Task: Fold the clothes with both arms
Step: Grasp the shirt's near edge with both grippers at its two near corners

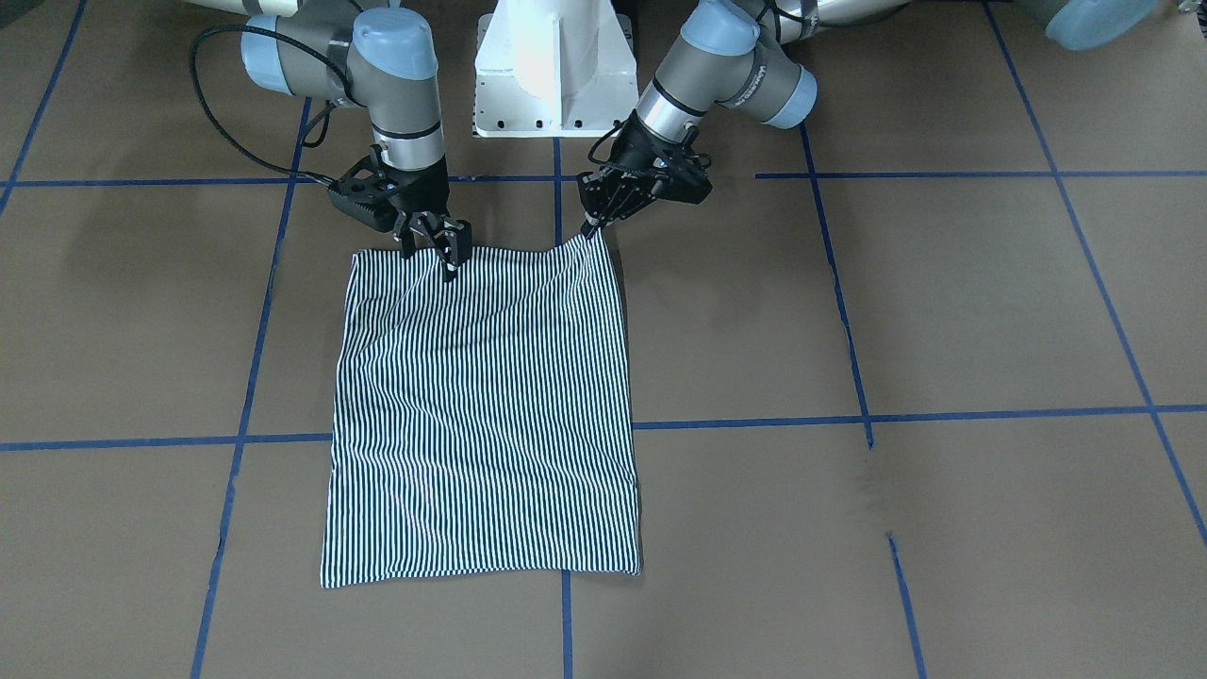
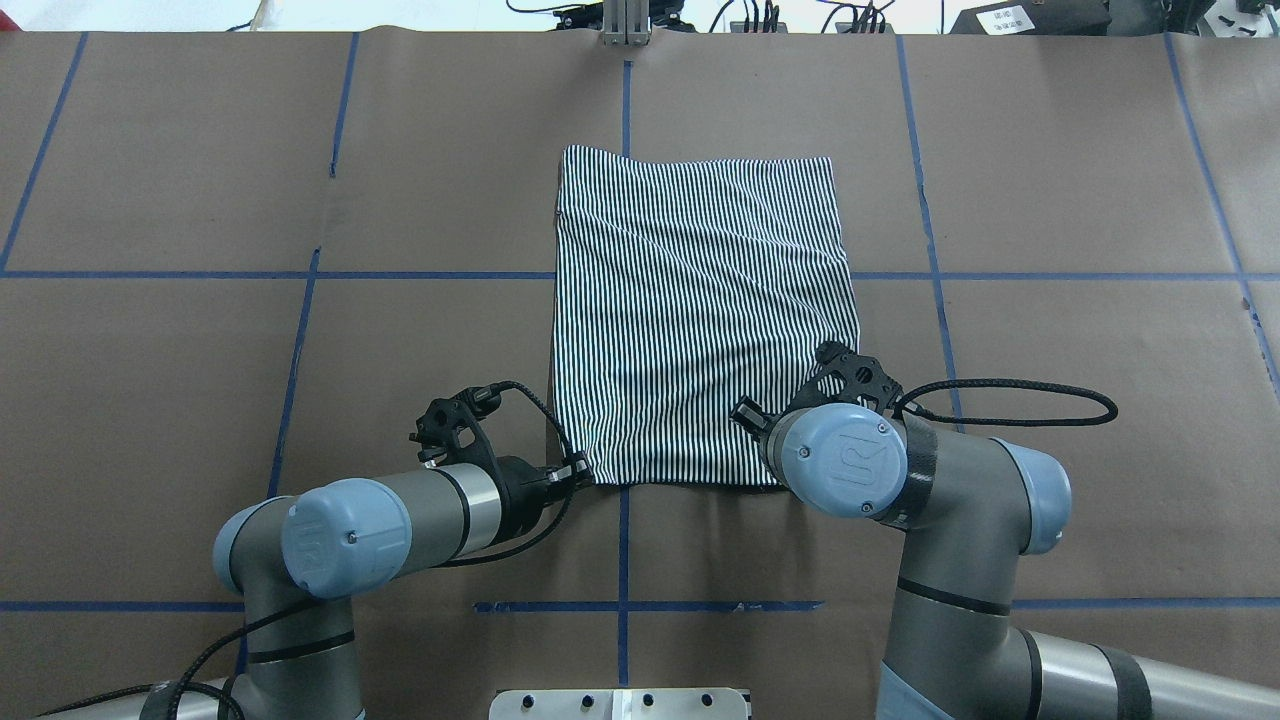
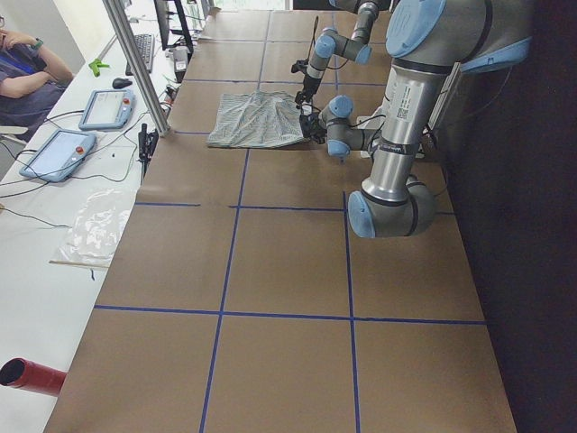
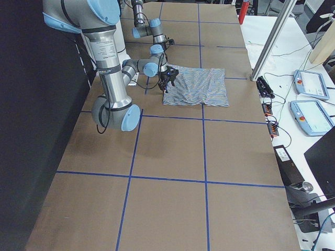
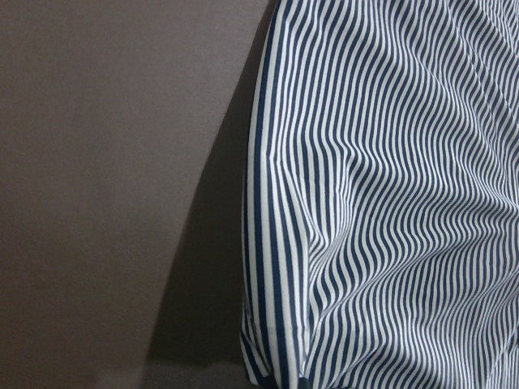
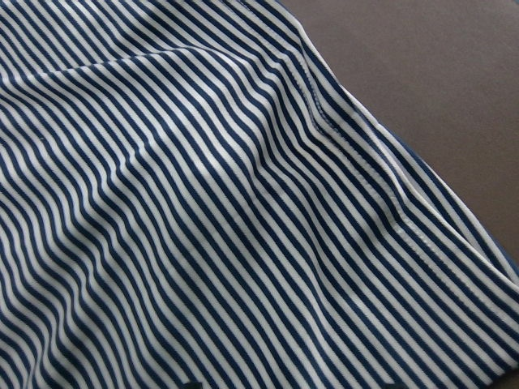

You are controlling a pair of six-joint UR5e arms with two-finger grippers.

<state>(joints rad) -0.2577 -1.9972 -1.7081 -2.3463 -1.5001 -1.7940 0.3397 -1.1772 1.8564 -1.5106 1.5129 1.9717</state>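
In the front-facing view, the striped shirt [image 1: 481, 415] lies folded into a tall rectangle at the centre of the brown desk [image 1: 943, 302], across a blue tape line [image 1: 943, 415]. At its top edge the right gripper [image 1: 430, 253] stands with its fingers spread, tips down on the cloth. The left gripper [image 1: 592, 226] is clenched on the top right corner, which rises to a small peak.

In the overhead view, the shirt [image 2: 700, 320] sits at centre, with the left gripper [image 2: 572, 470] at its lower left corner. The right gripper is hidden beneath its own wrist.

Both side views show the shirt [image 3: 257, 122] [image 4: 199, 86] far up the frame.

In both wrist views, rumpled stripes [image 5: 389, 203] [image 6: 203, 219] fill most of the frame.
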